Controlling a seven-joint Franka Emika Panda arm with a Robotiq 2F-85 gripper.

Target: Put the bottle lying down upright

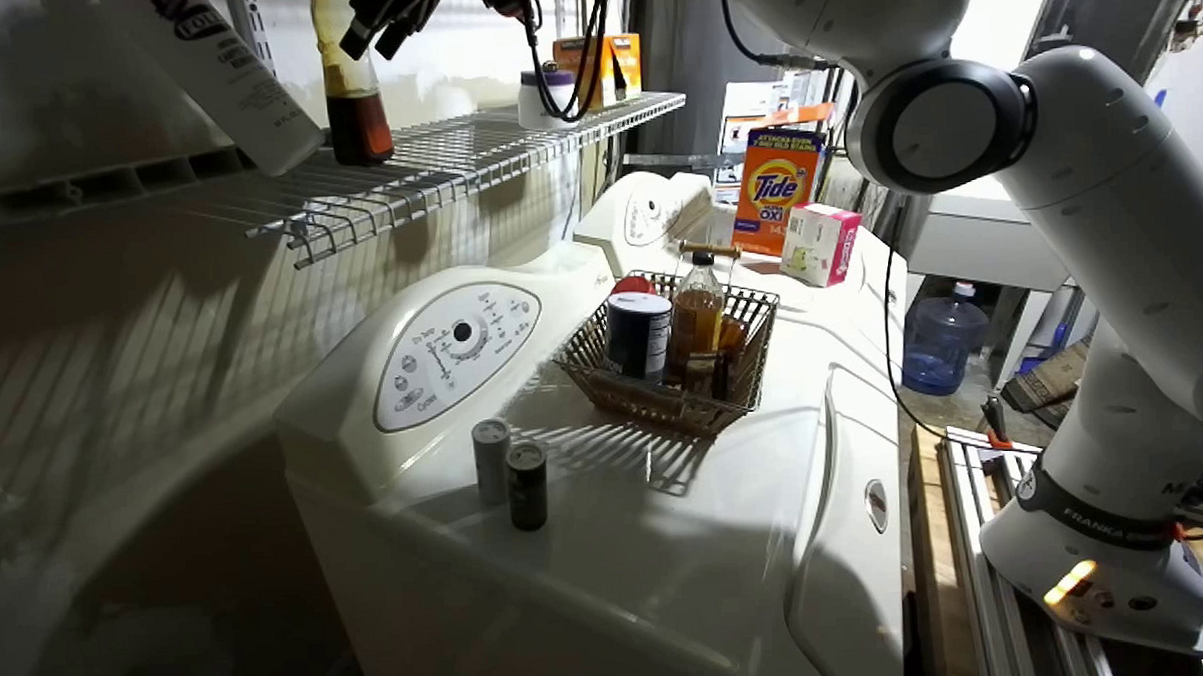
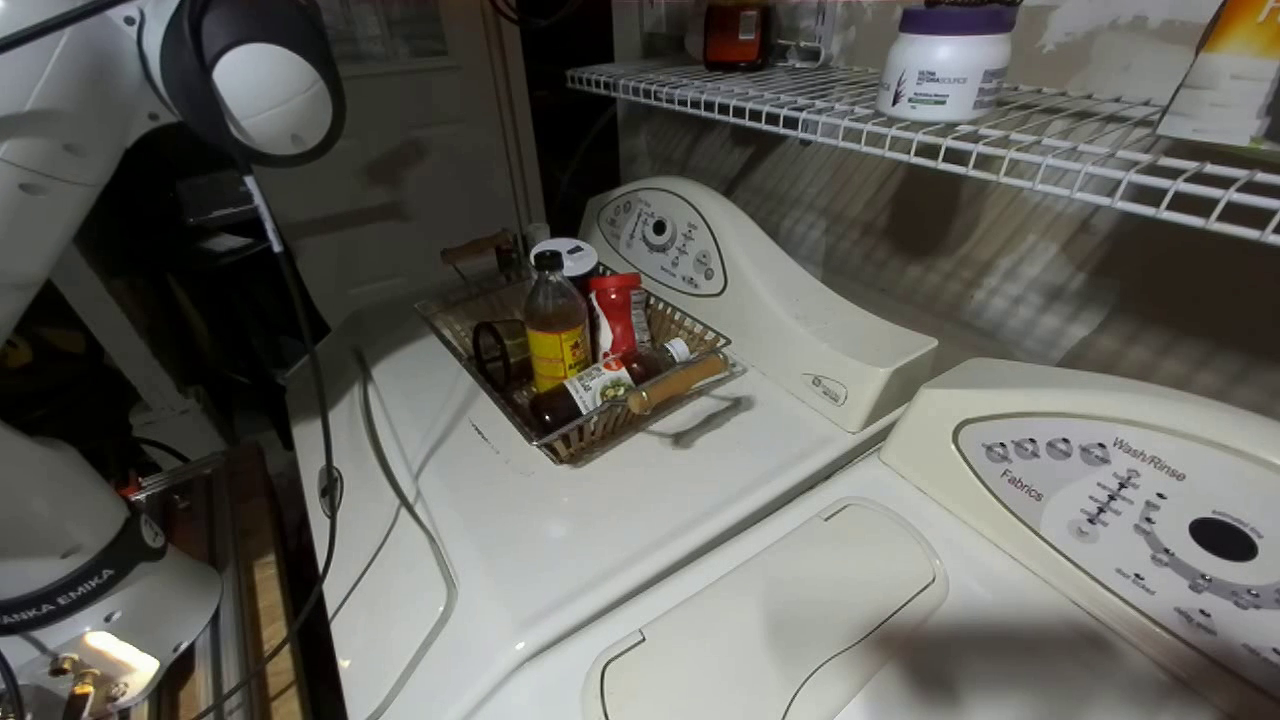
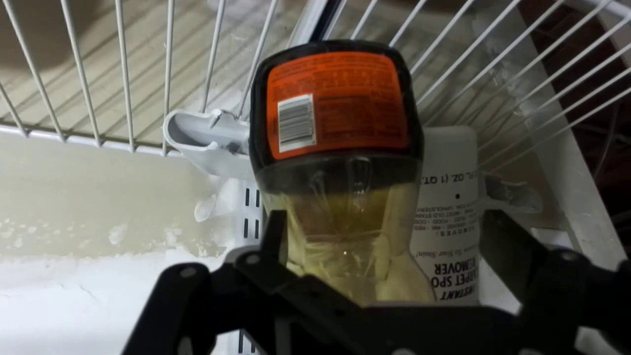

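The slim bottle stands upright on the white wire shelf. In an exterior view, the bottle [image 1: 359, 126] shows its dark reddish lower part and amber upper part. Its lower part with an orange label also shows in an exterior view [image 2: 737, 38]. In the wrist view, which is upside down, the bottle [image 3: 340, 197] appears between the spread fingers, nearer the left one; its top is hidden behind the gripper. My gripper [image 3: 384, 236] is open, with a gap beside the bottle on the right. The gripper [image 1: 371, 46] also shows beside the bottle's upper part in an exterior view.
A large white bottle [image 1: 243, 90] stands close to the slim bottle, also behind it in the wrist view [image 3: 446, 207]. A purple-lidded jar [image 2: 945, 70] and orange box [image 1: 622, 67] share the wire shelf [image 1: 495, 142]. Below are a filled basket [image 1: 654, 406] and two small cans [image 1: 527, 486].
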